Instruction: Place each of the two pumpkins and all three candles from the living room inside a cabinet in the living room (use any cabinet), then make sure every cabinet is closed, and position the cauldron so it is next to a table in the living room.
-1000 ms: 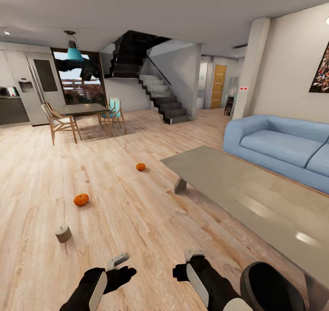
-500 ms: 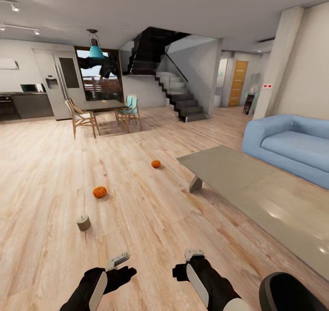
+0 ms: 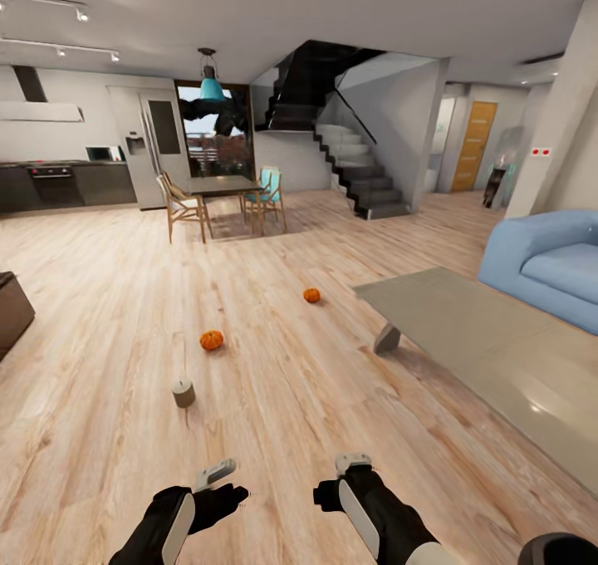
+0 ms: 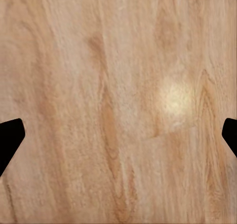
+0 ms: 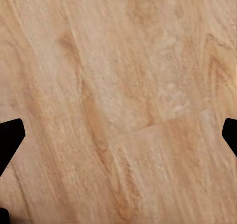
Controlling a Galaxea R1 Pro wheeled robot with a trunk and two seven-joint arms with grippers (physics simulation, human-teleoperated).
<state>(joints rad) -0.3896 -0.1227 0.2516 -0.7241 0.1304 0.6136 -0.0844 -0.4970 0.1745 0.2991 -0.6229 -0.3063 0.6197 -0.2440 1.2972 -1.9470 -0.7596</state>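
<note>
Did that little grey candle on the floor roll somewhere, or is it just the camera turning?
No. The candle keeps its place relative to the nearer pumpkin and the table; the whole view swung left, shifting everything rightward together.

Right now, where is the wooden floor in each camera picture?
Head view: the wooden floor stretches ahead of the left gripper and right gripper.
Left wrist view: it lies beyond the left gripper's dark fingertips.
Right wrist view: it lies beyond the right gripper's fingertips.
Shared landmark: the plank grain.
</note>
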